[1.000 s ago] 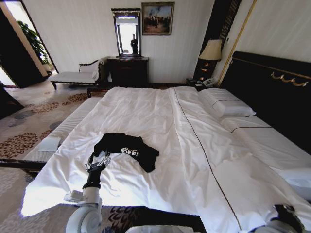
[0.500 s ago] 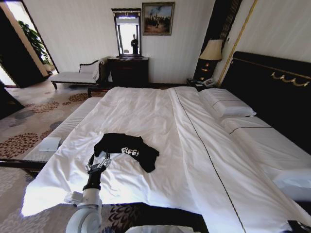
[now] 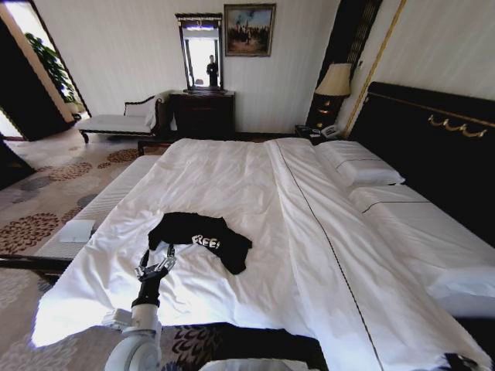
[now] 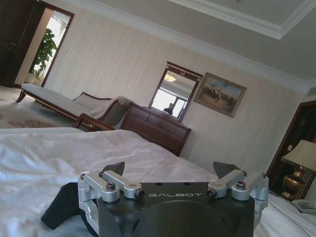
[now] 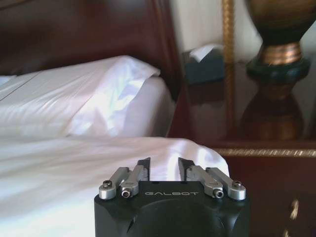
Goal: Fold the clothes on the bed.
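Left pincer point(image 3: 158, 263), spread wide, beside black T-shirt point(image 3: 203, 236) lettered "FREE!".

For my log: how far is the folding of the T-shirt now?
Nothing looks folded yet: the black T-shirt lies crumpled on the white bed, sleeves spread. In hand: the left gripper, fingers open, sits at the shirt's near edge without gripping it. The right gripper is off near the nightstand. All folds are left.
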